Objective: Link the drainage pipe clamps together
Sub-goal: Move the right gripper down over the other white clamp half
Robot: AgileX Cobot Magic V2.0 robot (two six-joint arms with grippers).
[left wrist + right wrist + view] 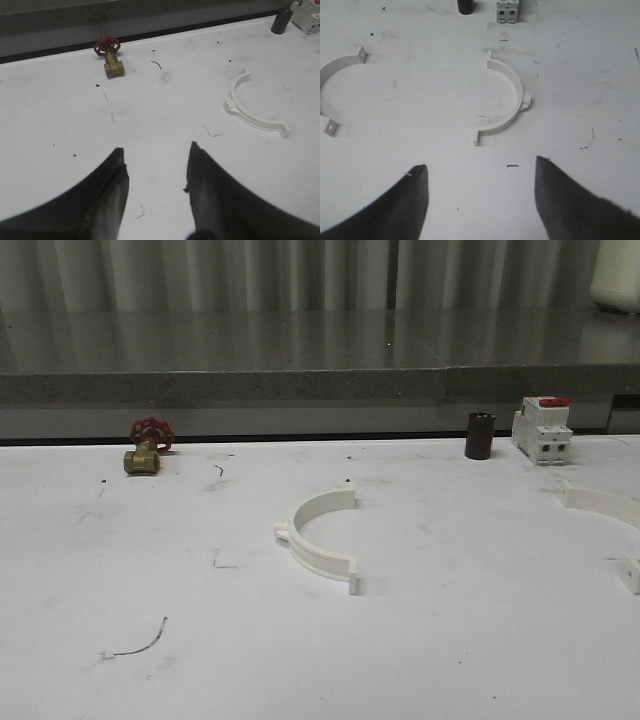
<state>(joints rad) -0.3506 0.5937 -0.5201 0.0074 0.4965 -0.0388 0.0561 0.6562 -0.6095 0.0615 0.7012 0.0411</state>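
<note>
Two clamp halves lie apart on the white tabletop (300,660), one mid-table (322,538), the other (605,505) cut by the front view's right edge but more fully seen (337,82) from the right wrist, near switch (542,428) and black cylinder (480,435); left claw (156,172) and right claw (480,192) both spread, empty.

In the front view, the second white plastic half-ring clamp (612,515) runs off the right edge, so only part of its arc and both end tabs show. In the right wrist view, the white boxy switch (507,11) and the dark cylindrical sleeve (465,6) are cut by the upper edge, and the other white half-ring (335,75) is clipped at the side.
</note>
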